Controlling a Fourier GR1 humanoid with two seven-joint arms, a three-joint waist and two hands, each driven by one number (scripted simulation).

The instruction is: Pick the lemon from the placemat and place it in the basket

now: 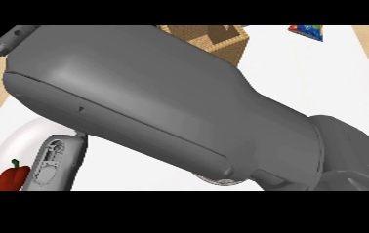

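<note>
Grey forearm [166, 110] fills the view, hiding lemon and hands

No hand shows, so I cannot tell whether either is open or holding anything; the lemon and most of the placemat are hidden too. With no hand in sight, I place things by the forearm: the woven tan wicker basket [227, 42] peeks out above it, a red pepper [10, 176] on a white round plate [22, 139] sits low at its left on the white desk [302, 76]. Risk: moving unseen, the arm could knock the basket
</note>
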